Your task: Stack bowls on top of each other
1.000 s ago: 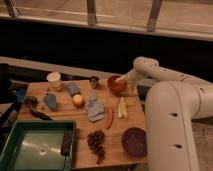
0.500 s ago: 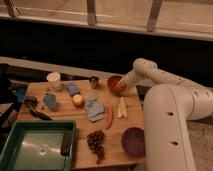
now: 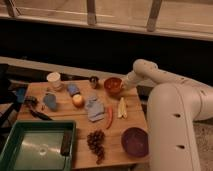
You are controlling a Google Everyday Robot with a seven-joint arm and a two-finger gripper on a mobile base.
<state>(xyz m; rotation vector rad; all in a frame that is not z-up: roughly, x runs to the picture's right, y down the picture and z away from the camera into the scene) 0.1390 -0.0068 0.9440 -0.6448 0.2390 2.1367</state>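
The small orange-red bowl sits at the far edge of the wooden table, right of the metal cup. The larger dark purple-maroon bowl sits at the near right corner. My gripper is at the right rim of the orange-red bowl, at the end of the white arm that reaches in from the right. The bowl and arm hide its tips.
A white cup, a small metal cup, an apple, blue cloths, a red chilli, a banana slice and grapes lie on the table. A green tray stands at front left.
The orange-red bowl has shifted slightly left, with the gripper now at its right rim; the arm has barely shifted.
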